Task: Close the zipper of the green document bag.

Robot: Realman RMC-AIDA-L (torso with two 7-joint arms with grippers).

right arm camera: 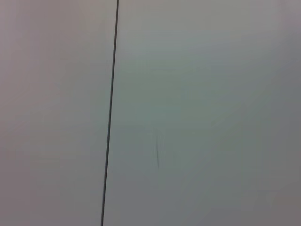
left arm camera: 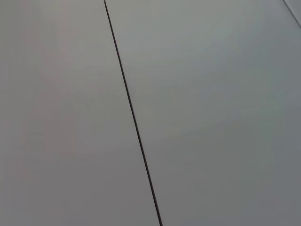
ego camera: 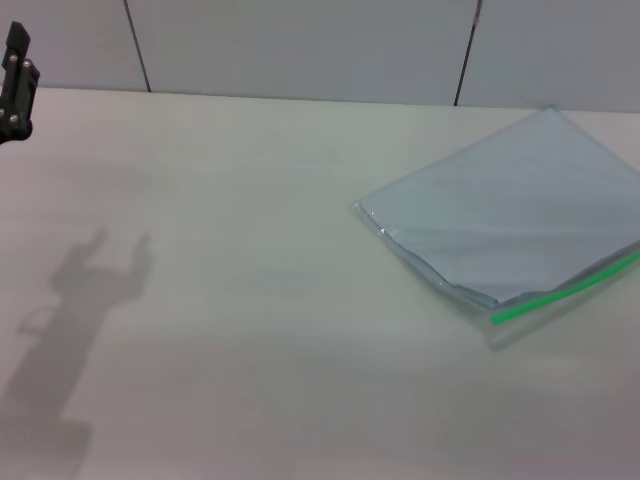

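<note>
- Left hand [ego camera: 17,85] raised at far left edge above the counter [ego camera: 250,280]; finger state can't be told.
- Green document bag [ego camera: 510,225] flat at right, zipper [ego camera: 565,290] along its near edge.

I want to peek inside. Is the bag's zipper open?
Can't tell for sure: the green document bag's layers show no gap along the visible zipper. Slider not visible.
</note>
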